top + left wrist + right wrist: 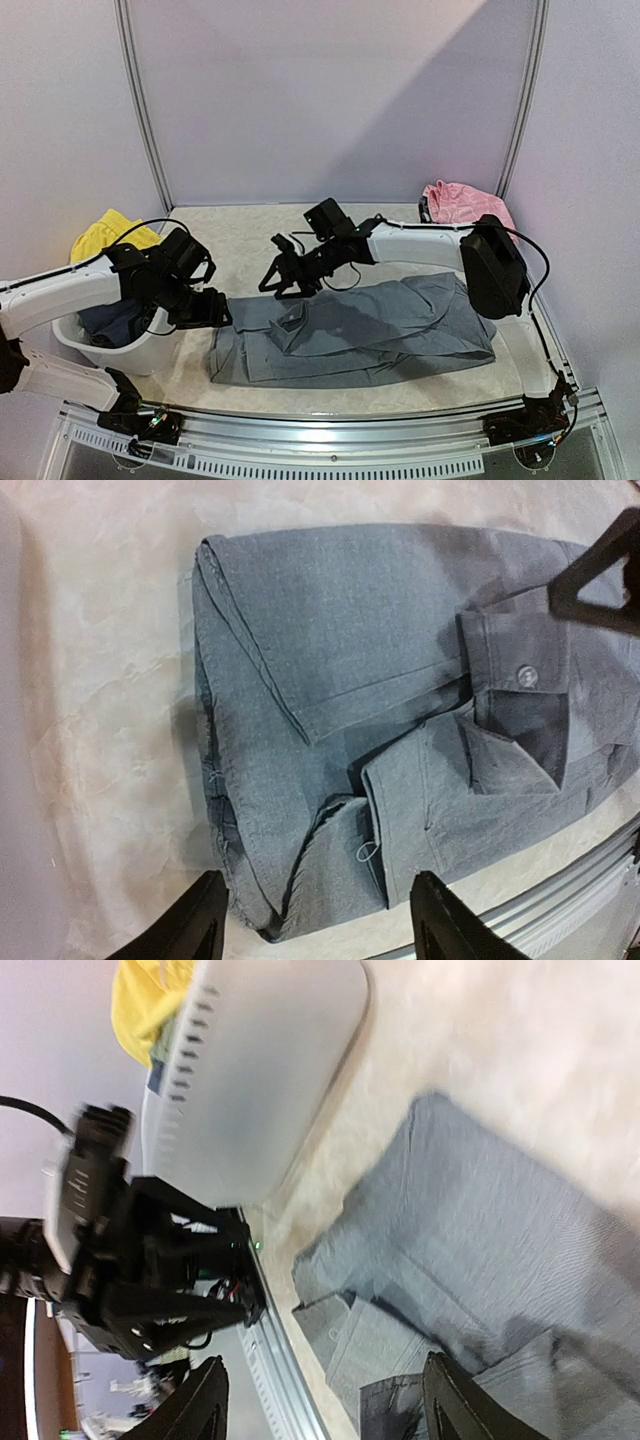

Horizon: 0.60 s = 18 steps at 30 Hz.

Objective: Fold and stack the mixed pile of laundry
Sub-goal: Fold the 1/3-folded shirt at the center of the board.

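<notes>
Sitting far left, the yellow shorts [105, 235] lie at the tub's [135, 355] back end, with dark clothes [112, 322] inside it. The left gripper [218, 310] hovers at the grey shirt's [380, 325] left edge, jaws apart and empty. The shirt lies folded mid-table. The right gripper [283, 282] hangs above its upper left part, likewise spread, holding nothing. A pink piece [462, 203] lies far right.

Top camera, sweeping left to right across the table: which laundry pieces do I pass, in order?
In order: bright yellow garment → large grey button-up shirt folded → crumpled pink garment. The dark clothes in the white plastic tub overlap the yellow one's span, so they are left out.
</notes>
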Tool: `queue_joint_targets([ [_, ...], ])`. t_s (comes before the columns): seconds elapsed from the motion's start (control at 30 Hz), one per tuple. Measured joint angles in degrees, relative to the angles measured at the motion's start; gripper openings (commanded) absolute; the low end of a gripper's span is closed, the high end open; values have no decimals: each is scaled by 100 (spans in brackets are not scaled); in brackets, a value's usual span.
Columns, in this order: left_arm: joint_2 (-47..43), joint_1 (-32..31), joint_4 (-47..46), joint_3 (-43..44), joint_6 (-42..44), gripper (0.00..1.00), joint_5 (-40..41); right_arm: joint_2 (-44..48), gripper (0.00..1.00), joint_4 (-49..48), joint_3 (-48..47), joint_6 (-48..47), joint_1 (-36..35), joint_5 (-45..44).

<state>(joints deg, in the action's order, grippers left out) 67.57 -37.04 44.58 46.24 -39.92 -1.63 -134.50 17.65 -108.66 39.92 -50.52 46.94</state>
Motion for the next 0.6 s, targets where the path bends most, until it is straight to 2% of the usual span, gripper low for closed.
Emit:
queue_joint_targets([
  [0.1, 2, -2, -57, -9, -24, 63, -50, 111, 68, 258, -380, -258, 42, -356],
  [0.33, 151, -302, -223, 37, 87, 63, -96, 643, 68, 450, -256, -481, 39, -1088],
  [0.4, 369, -481, -181, 240, 216, 63, -68, 918, 68, 638, -9, -581, 63, -1545],
  [0.6, 1419, -1182, -177, 1460, 704, 64, 101, 2208, 68, 1158, 1637, -721, 667, -2983],
])
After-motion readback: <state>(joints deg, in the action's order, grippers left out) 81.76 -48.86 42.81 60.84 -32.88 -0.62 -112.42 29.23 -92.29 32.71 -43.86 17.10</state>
